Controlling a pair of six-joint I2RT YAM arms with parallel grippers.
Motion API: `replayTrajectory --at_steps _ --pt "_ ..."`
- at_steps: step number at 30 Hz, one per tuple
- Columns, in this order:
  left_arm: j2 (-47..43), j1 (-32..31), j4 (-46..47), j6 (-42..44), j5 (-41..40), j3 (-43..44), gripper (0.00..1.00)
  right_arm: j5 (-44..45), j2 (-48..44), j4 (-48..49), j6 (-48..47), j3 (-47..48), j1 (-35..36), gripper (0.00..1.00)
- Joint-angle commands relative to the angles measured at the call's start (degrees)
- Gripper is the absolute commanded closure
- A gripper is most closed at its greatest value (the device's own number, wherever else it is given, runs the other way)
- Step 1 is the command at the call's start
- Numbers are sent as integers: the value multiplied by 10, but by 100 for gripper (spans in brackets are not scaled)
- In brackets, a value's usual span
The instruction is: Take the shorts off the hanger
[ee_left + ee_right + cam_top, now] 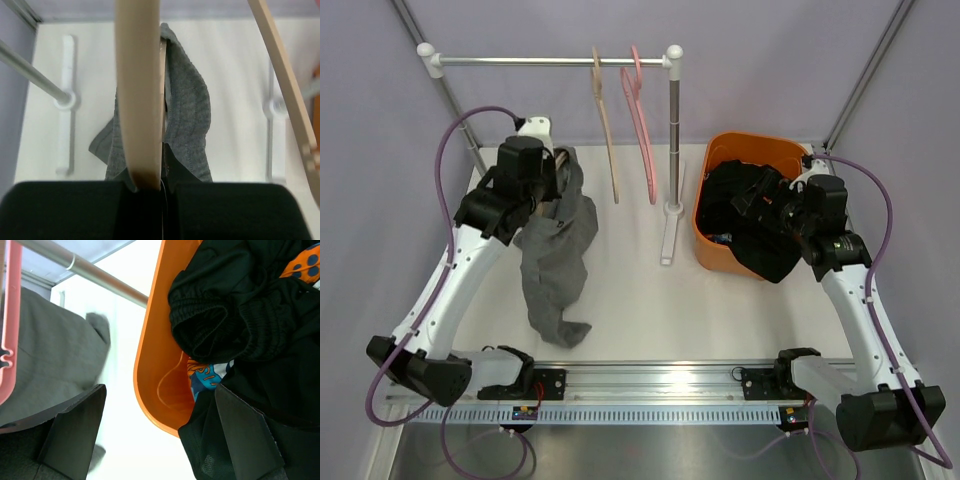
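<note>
My left gripper (556, 172) (162, 182) is raised at the back left, shut on a beige wooden hanger (137, 90). The grey shorts (560, 260) (190, 115) drape round that hanger and trail down onto the table. They also show in the right wrist view (50, 350). My right gripper (775, 200) (160, 390) is open and empty over the orange basket (704, 240) (150, 355). The black shorts (750, 220) (240, 305) lie in the basket and spill over its front edge. The printed shorts (210, 380) lie under them.
A clothes rack with a metal rod (520, 60) and a post on a white foot (674, 140) stands at the back. An empty beige hanger (608, 140) (282, 75) and an empty pink hanger (642, 110) (10, 315) hang on the rod.
</note>
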Motion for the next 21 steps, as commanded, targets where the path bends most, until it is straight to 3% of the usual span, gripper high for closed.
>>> replayTrajectory --at_steps 1,5,10,15,21 --pt "-81 -37 -13 -21 3 -52 100 -30 -22 -2 -8 0 -2 1" --pt "-154 -76 -24 -51 18 -135 100 -50 -42 -14 -8 -3 -2 0" --pt "-195 -133 -40 -41 99 -166 100 -41 -61 -48 -9 3 31 1" --pt "-226 -210 -45 -25 158 -183 100 45 -62 -73 6 19 149 0" --pt "-240 -293 -24 -28 186 -231 100 81 -55 -71 43 16 246 1"
